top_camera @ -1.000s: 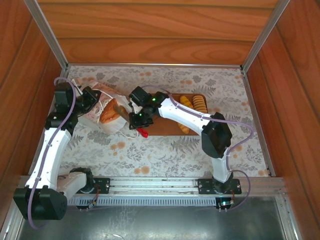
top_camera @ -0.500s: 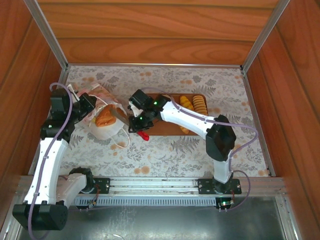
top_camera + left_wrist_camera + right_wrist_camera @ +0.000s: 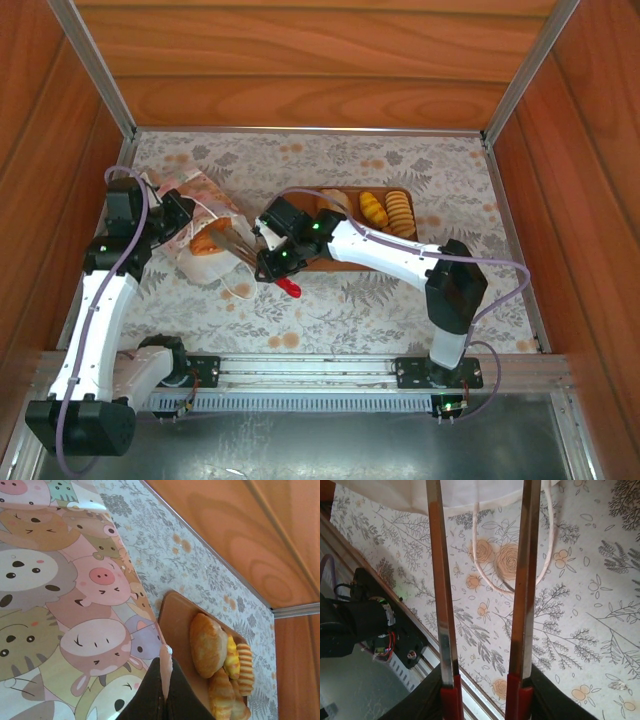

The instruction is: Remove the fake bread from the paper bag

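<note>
Seen from above, wooden walls box in the table on three sides. Its flower-printed cloth lies bare along the near and right stretches. The paper bag lies on its side at the left, with golden toy bread in its open mouth. The left hand sits at the bag's rear. The right hand points long thin metal tongs at the mouth. More toy bread, glossy, ridged and round, rests on the smooth brown tray just beyond.

At the left wrist, the dark fingers are pressed together, clamped on the bag's edge. Pastel cartoon pigs and cats cover the paper.

At the right wrist, the tongs' two flat metal arms with red bases stand apart, nothing between them. They hang over the bag's looped white cord.
</note>
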Action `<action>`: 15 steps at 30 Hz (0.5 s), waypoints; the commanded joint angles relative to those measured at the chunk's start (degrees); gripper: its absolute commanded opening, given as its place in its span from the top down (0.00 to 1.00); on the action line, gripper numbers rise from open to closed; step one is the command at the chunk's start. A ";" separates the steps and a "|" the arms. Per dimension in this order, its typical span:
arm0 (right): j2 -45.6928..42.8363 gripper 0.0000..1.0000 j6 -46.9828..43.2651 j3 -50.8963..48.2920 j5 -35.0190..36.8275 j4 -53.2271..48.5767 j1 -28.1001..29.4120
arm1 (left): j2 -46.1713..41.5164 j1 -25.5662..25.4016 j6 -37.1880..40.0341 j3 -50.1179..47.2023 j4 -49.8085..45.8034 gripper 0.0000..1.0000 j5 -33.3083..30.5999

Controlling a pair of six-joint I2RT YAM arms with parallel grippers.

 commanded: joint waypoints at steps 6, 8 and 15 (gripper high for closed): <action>4.90 0.60 3.14 6.54 2.67 -3.01 -0.17 | -1.60 -0.46 -3.05 2.32 1.62 1.00 3.23; 5.45 0.59 3.74 7.38 3.70 -3.06 -0.13 | -1.26 -0.61 -3.08 2.26 3.05 1.00 4.46; 10.53 0.54 4.01 15.85 9.88 -9.26 -0.13 | -0.15 -1.01 -2.29 1.81 6.38 1.00 7.94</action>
